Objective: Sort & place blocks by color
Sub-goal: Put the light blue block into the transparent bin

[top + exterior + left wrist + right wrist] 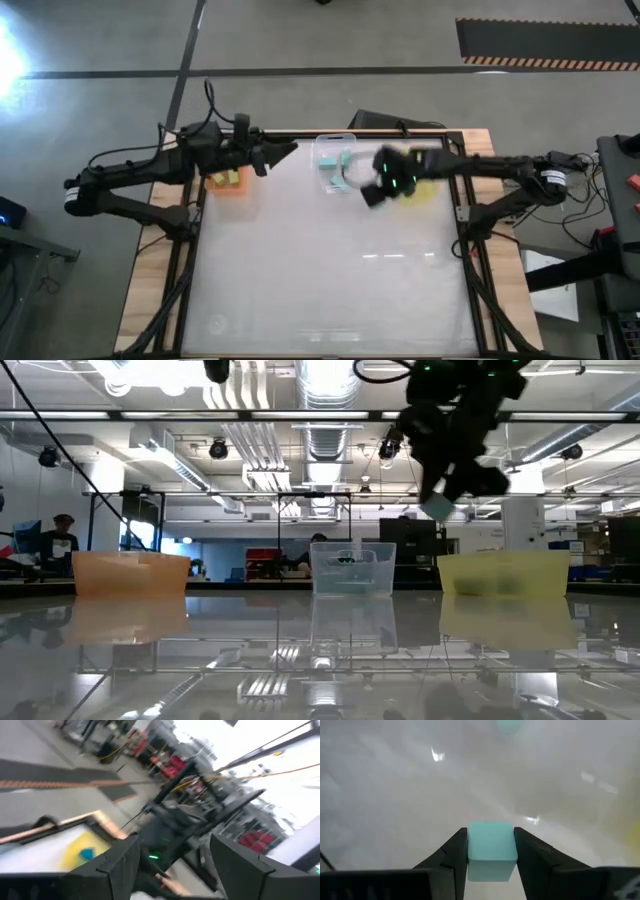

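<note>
My right gripper hangs high over the table's far part, between the clear tray and the yellow tray. It is shut on a light teal block, which also shows in the low view as the teal block. My left gripper stands open and level beside the orange tray, with nothing between its fingers. Yellow-green blocks lie in the orange tray, teal blocks in the clear one, and a blue block in the yellow one. My right gripper pinches the teal block by two opposite side faces between its two fingers. The fingers slant downward from above. The block is lifted well clear of the table and sits at the fingers' free ends.
The three trays stand in a row along the table's far edge: orange tray, clear tray, yellow tray. The glossy table top stretches toward the near edge. People show in the room beyond.
</note>
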You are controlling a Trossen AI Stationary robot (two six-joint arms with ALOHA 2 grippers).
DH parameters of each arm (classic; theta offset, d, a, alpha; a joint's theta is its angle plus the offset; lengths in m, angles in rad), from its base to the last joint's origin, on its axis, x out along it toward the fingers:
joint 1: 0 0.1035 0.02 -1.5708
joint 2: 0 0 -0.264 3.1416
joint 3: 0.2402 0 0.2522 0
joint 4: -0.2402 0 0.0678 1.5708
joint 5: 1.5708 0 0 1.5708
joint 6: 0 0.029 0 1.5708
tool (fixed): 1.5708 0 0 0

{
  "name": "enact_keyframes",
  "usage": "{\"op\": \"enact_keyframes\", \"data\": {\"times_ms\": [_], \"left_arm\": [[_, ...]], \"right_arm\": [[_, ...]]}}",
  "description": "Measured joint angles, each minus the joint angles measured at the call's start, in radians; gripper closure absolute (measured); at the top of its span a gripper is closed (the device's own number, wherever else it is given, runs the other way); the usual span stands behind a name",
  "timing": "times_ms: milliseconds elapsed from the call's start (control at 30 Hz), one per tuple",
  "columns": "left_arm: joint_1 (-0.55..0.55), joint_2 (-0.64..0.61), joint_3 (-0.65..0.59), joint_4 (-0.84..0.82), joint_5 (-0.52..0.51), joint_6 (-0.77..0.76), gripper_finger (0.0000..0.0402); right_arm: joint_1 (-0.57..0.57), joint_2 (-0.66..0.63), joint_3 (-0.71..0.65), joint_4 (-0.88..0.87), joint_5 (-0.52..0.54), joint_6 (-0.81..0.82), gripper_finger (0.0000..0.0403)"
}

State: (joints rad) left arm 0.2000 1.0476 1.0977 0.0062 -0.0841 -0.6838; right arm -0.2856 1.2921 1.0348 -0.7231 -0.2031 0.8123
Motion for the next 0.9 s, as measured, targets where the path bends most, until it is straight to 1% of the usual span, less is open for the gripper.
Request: {"op": "enact_keyframes", "data": {"times_ms": [167, 267, 333, 467, 567, 667, 900], "left_arm": [[-0.030, 0.013, 0.000, 0.139, 0.000, 0.000, 0.0178], [-0.031, 0.012, 0.000, 0.186, -0.002, 0.000, 0.0178], [-0.031, 0.010, -0.001, 0.201, -0.003, 0.006, 0.0178], [-0.030, 0.004, 0.000, 0.204, -0.005, 0.008, 0.0178], [-0.030, 0.003, 0.000, 0.203, -0.016, 0.008, 0.0178], [-0.030, 0.003, -0.003, 0.203, -0.027, 0.009, 0.0178], [-0.030, 0.005, -0.004, 0.202, -0.029, 0.012, 0.0178]], "right_arm": [[-0.160, 0.107, 0.198, 0.002, 0.000, -0.211, 0.0283], [-0.223, 0.198, 0.302, 0.040, -0.005, -0.342, 0.0283], [-0.248, 0.260, 0.346, 0.091, -0.007, -0.424, 0.0283], [-0.257, 0.360, 0.368, 0.218, -0.022, -0.496, 0.0283], [-0.247, 0.417, 0.362, 0.274, -0.032, -0.544, 0.0283], [-0.236, 0.450, 0.360, 0.288, -0.032, -0.594, 0.0283], [-0.223, 0.482, 0.358, 0.294, -0.039, -0.645, 0.0283]]}}
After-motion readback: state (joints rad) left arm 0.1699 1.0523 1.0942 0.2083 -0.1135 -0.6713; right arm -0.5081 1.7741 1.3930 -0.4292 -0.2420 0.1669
